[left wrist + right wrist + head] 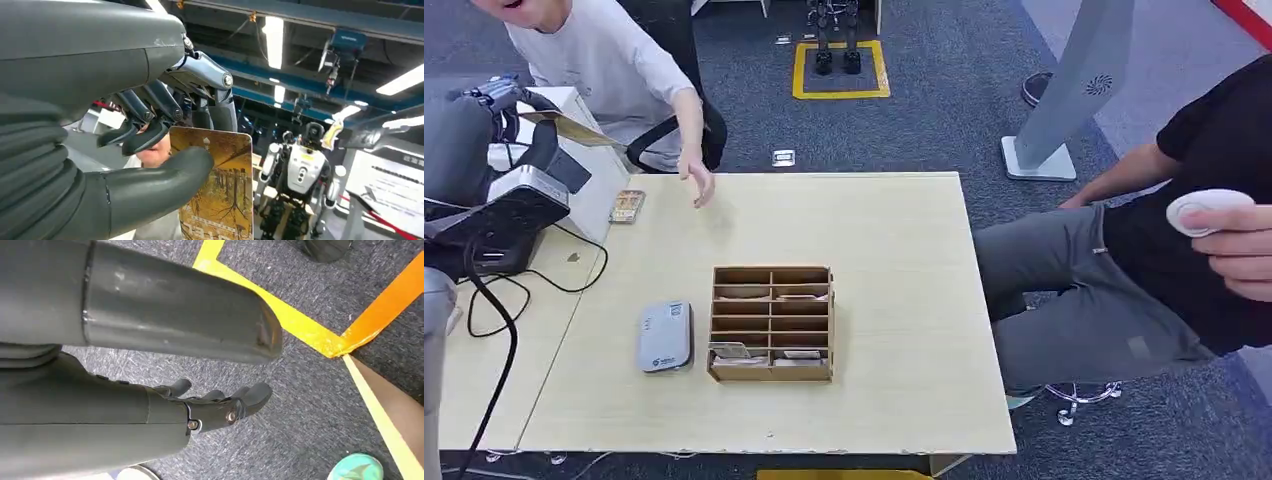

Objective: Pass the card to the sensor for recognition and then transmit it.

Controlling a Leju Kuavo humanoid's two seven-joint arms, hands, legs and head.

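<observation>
Up close, left hand [150,150] pinching card [220,190], overhead sensor [664,337] on table [904,400], right hand [220,400] spread.

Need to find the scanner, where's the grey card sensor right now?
In the head view, the grey card sensor lies flat on the table, just left of the wooden compartment box.

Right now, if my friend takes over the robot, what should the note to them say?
Left robot hand: raised at the table's left end, holding the card between thumb and fingers.
Right robot hand: hanging over the carpet, holding nothing, fingers a little apart.
Sensor: grey, flat on the table, left of the wooden box.
A person's hand reaches out over the table's far edge.
Done: card is in hand.
Left: the handover; whether the card was scanned, I cannot tell.
</observation>
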